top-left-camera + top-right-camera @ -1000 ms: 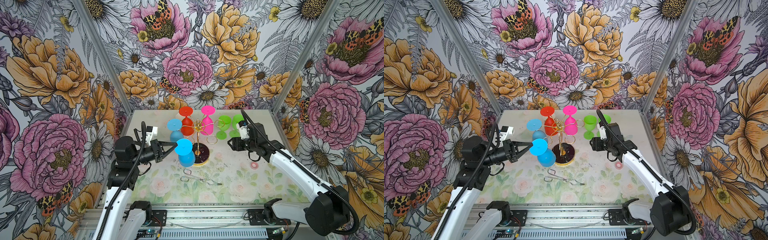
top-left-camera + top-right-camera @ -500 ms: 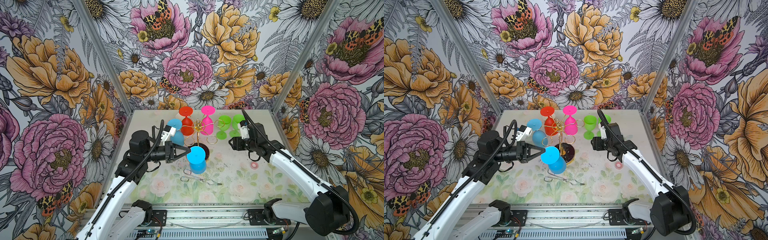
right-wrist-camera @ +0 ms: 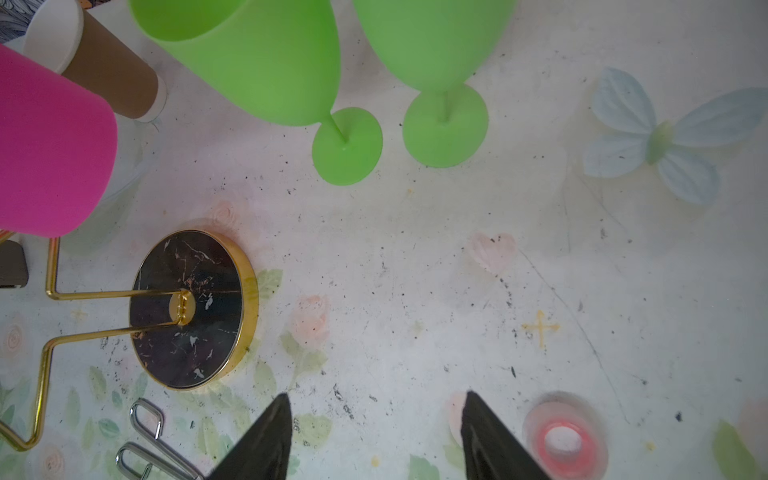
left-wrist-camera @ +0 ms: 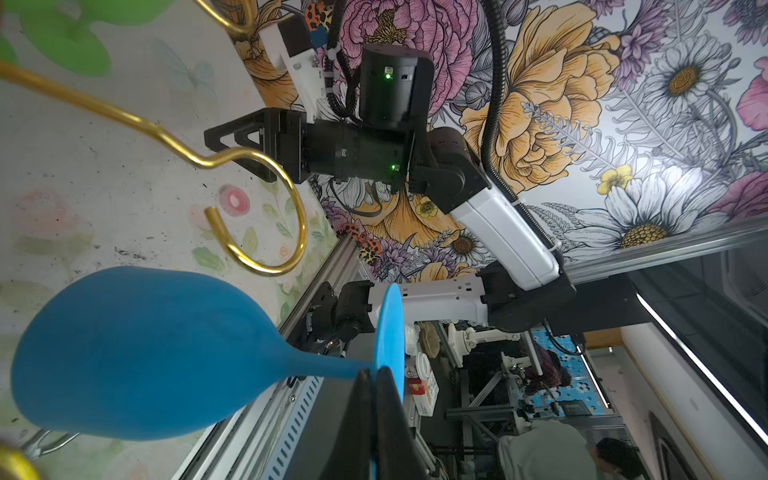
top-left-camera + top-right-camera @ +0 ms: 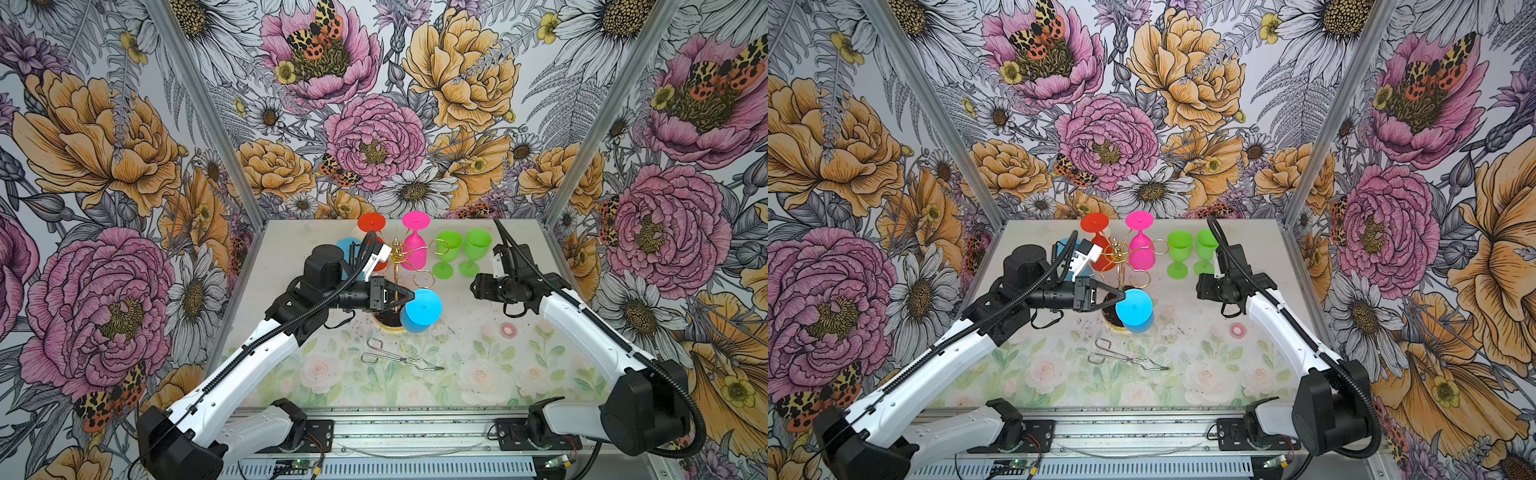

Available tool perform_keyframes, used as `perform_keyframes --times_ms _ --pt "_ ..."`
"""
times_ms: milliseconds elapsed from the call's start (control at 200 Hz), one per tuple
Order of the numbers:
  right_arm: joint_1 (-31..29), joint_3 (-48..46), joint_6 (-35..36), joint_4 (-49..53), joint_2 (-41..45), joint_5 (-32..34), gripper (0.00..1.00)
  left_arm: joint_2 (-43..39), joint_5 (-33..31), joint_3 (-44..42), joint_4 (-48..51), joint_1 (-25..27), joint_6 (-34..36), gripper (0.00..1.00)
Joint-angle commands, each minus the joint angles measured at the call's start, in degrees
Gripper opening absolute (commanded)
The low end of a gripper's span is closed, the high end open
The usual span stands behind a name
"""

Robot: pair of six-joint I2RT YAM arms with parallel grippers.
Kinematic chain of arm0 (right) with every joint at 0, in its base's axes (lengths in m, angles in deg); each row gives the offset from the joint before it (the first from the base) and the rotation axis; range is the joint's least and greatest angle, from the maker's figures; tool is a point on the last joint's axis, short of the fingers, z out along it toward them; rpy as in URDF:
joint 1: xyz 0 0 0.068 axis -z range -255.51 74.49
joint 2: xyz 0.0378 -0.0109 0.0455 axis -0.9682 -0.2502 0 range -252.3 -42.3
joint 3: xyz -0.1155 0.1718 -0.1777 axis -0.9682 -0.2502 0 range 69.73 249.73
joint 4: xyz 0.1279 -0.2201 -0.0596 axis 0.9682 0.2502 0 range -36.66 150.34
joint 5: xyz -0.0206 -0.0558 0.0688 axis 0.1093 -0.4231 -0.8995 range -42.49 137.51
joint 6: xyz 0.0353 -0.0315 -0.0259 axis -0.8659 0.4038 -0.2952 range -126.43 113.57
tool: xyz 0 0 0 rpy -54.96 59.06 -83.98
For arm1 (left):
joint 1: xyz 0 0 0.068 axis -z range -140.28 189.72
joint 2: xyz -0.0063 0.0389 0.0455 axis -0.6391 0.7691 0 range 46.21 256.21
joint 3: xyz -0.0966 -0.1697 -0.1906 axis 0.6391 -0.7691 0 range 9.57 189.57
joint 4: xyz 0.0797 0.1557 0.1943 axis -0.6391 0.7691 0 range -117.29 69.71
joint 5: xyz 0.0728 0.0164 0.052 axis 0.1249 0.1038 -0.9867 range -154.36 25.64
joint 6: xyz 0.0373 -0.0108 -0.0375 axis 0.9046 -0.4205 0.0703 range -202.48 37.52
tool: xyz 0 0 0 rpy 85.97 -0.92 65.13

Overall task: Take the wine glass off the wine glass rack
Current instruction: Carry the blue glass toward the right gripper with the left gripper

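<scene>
Left hand (image 5: 410,296) is clamping the blue wine glass (image 5: 420,311) by its stem (image 4: 320,365) just near of the wine glass rack (image 5: 397,266), right hand (image 3: 374,397) is hanging open and empty, and I reckon the swinging glass is risking snagging a gold loop (image 4: 300,232).

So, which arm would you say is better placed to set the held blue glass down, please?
Left: the left pincer grips the blue glass by its stem, off the rack; the right pincer is open and empty.
</scene>
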State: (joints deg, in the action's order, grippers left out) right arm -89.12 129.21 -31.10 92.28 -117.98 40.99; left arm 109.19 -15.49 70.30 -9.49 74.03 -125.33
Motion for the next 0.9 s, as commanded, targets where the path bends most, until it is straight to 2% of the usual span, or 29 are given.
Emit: perform_keyframes --times_ms 0,175,350,490,656,896 --pt "1.38 1.42 -2.18 1.79 0.63 -1.99 0.66 0.41 -4.36 3.26 -0.93 3.07 8.48 0.0" --pt "2.75 2.53 -2.63 5.73 -1.37 -0.94 0.65 3.45 -7.06 6.63 0.22 9.07 15.01 0.0" --pt "3.47 3.69 -2.0 8.29 -1.66 -0.92 0.65 6.13 -12.39 9.92 3.96 15.83 25.87 0.0" --pt "6.34 5.77 0.63 12.51 -1.52 0.35 0.66 7.23 -15.99 11.26 4.37 20.05 33.86 0.0" --pt "9.9 7.76 2.82 16.11 -0.79 -0.75 0.66 7.3 -21.05 10.92 5.51 22.74 46.28 0.0" --pt "10.57 11.86 4.86 20.83 -0.18 0.42 0.66 6.19 -31.35 8.8 5.75 26.82 65.15 0.0"
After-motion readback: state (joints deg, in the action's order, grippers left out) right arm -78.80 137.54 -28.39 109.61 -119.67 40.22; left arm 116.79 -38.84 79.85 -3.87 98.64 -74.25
